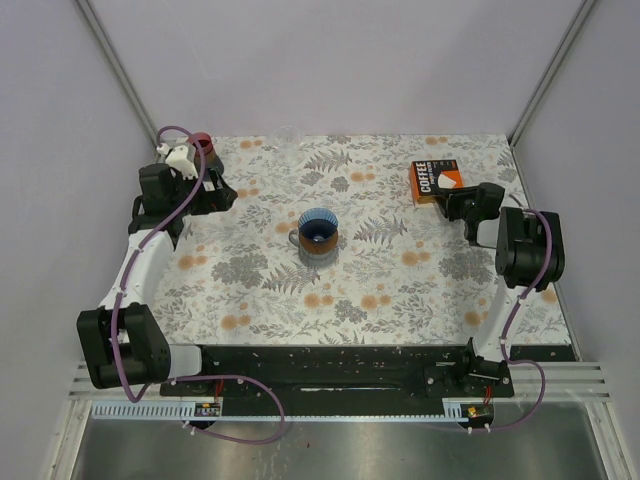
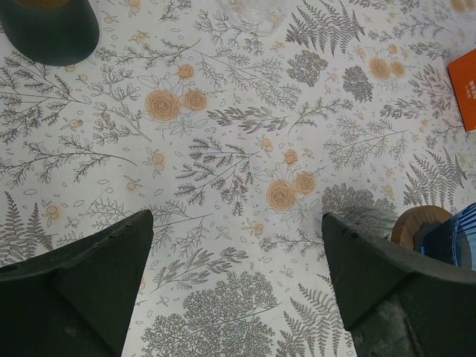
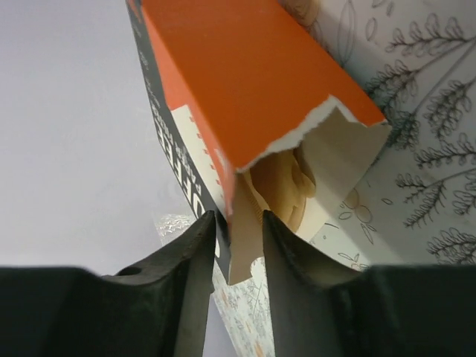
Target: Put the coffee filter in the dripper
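Starting at the left, we see the left gripper (image 2: 236,218) spread wide and empty above the flowered tablecloth (image 1: 400,280), near a dark cup (image 2: 48,30). The blue dripper (image 1: 318,232) stands mid-table. At far right lies the orange box (image 3: 253,74), its torn end facing the right gripper (image 3: 239,223), with a tan filter (image 3: 279,186) inside. Those fingers nearly meet around a flap; we cannot tell if they pinch. Pale walls surround the table.
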